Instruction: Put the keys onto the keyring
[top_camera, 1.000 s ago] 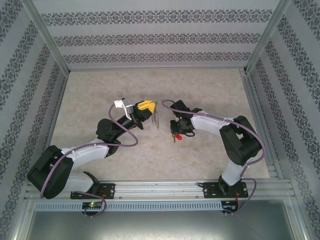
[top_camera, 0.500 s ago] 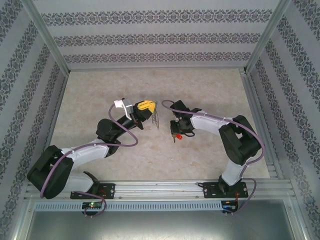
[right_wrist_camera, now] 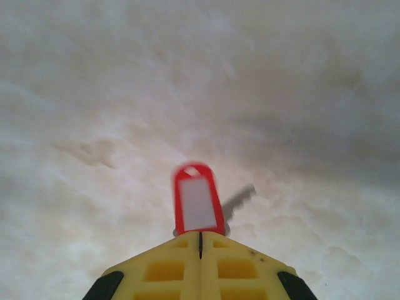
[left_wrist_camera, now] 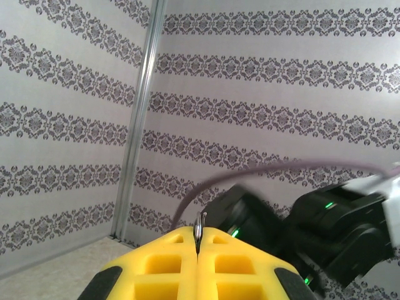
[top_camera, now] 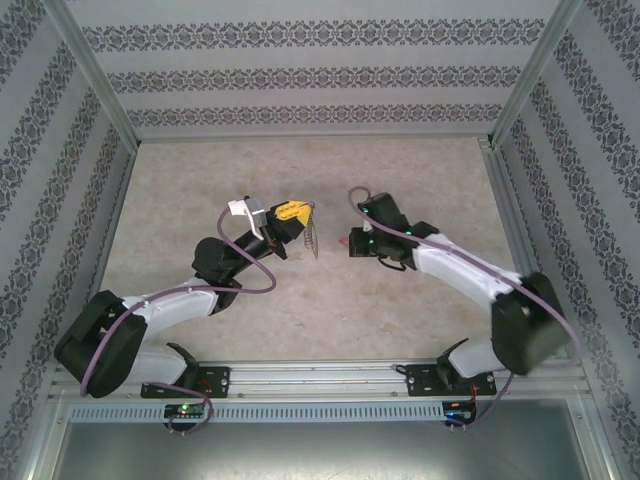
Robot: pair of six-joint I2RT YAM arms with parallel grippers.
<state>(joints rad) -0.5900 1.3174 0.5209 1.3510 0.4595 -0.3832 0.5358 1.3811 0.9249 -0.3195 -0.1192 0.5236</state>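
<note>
1. Your top view looks down from above and behind the arm bases over the whole desk [top_camera: 300, 320].
2. Your left wrist view faces the wall [left_wrist_camera: 281, 94] level, sharing the right arm [left_wrist_camera: 337, 219] with it.
3. Your right wrist view looks down close on the desk.

Beige, marble-patterned flat counter [top_camera: 200, 180] is spreading between grey damask-patterned walls [top_camera: 320, 75], showing cloudy brownish mottling. Ribbed aluminium rail [top_camera: 320, 372] is running along its near edge, carrying two black arm bases, left [top_camera: 190, 382] and right [top_camera: 450, 378].
</note>
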